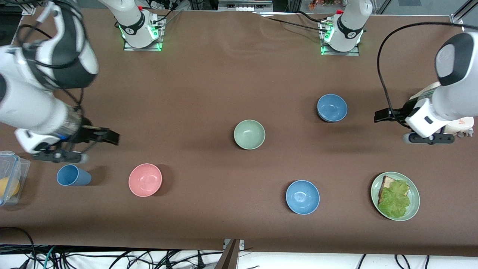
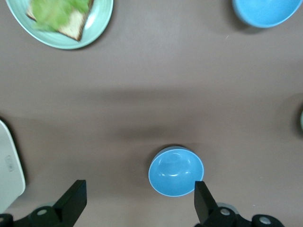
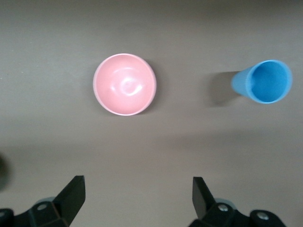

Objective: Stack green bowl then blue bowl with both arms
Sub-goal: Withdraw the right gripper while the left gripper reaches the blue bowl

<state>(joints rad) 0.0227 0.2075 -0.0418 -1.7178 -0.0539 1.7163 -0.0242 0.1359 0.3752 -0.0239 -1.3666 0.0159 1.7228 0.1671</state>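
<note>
Green bowl [image 1: 249,134] unlabelled; left gripper [image 2: 137,201] and right gripper [image 3: 137,198] fingers wide.

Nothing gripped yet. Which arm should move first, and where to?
Probably the left gripper: the blue bowl is already just ahead of its open fingers in its wrist view, so lowering around that bowl's rim looks like the shortest step. The green bowl sits alone mid-table, untouched. The right gripper hangs open near the pink bowl and blue cup, away from both task bowls.
</note>
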